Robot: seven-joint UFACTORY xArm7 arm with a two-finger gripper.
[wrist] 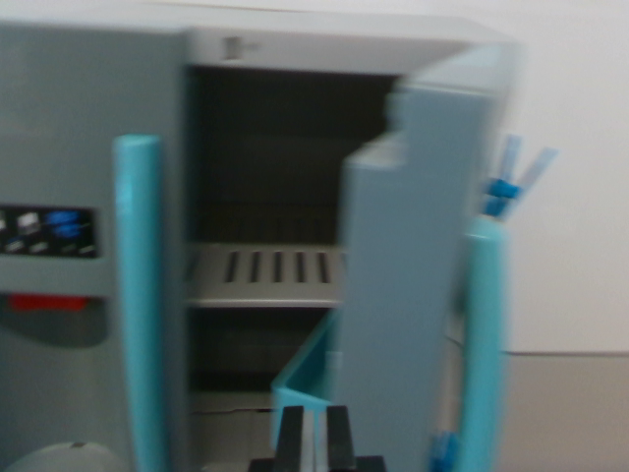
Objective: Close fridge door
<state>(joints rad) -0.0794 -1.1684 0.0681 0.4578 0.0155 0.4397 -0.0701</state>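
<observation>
Grey moulded plastic forms the toy fridge (295,49); its fridge door (413,285) stands ajar just above and right of the gripper (314,441), with 1 turquoise handle (484,344) on its far right edge. Only 2 dark fingers (339,438) show at the bottom edge, slightly parted, holding nothing visible; how wide they open cannot be told. Door likely light, rigid, smooth: push its outer face rather than grasp. Slotted shelf (265,270) lies beyond, to the left.
</observation>
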